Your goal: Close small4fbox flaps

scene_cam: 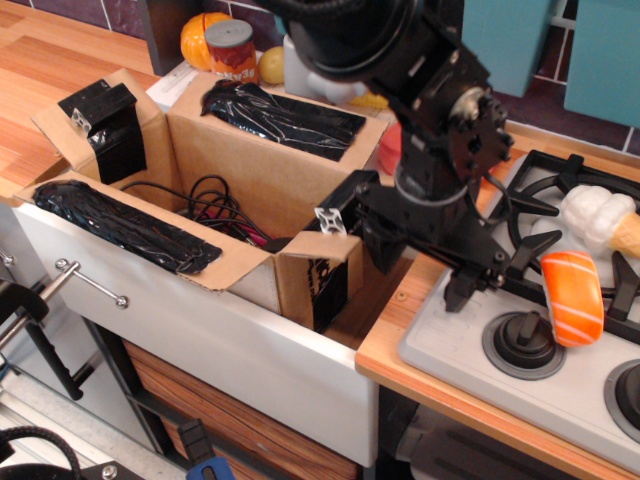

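The small4fbox (pixel 240 180) is a brown cardboard box standing open in the white sink unit, with black cables inside. Its flaps are spread. The front flap (pixel 125 228) and the back flap (pixel 285 120) carry crinkled black tape. The left flap (pixel 100 125) stands up with a black block on it. The right flap (pixel 335 215) carries a black block with a metal end and leans at the box's right corner. My gripper (pixel 420 272) is open and empty, just right of that flap, above the wooden counter edge. Its left finger (pixel 378 255) is close to the flap.
A grey toy stove (pixel 520 330) with knobs lies right of the gripper, with a sushi toy (pixel 572 297) and an ice-cream toy (pixel 600 220) on it. A red plate (pixel 390 150) shows partly behind the arm. A can (pixel 232 50) and a pumpkin (pixel 195 35) stand behind the box.
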Robot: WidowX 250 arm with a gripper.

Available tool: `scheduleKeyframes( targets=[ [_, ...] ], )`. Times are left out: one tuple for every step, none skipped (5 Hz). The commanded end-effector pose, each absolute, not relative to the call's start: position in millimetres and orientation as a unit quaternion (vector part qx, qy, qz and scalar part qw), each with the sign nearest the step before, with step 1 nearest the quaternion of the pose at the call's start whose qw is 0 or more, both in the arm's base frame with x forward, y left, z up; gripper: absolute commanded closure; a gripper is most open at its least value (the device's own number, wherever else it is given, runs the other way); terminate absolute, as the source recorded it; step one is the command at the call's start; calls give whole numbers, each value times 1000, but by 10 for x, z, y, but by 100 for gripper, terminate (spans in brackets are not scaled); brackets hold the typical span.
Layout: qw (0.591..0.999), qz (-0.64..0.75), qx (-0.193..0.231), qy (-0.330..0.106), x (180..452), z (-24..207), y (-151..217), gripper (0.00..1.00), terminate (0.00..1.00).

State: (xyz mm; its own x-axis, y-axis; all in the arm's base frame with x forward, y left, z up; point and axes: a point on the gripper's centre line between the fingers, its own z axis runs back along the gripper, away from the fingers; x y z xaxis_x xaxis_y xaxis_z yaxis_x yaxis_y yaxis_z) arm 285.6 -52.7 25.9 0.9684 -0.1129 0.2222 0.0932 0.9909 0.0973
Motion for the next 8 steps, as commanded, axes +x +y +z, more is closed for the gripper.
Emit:
scheduleKeyframes(
  targets=[
    [983, -69, 90, -146, 2965, 587, -240, 0, 0],
    [980, -78, 110, -145, 2938, 676, -118, 0, 0],
    [976, -95, 125, -152, 2944, 686, 25, 0, 0],
    [975, -106, 125, -148, 2981, 671, 142, 0, 0],
    [975, -110, 119, -154, 3018, 584, 249, 0, 0],
    [976, -98, 109, -161, 3048, 483, 343, 0, 0],
    [977, -80, 92, -173, 3017, 351, 364, 0, 0],
    [980, -67, 68, -177, 3016, 272, 376, 0, 0]
  ],
)
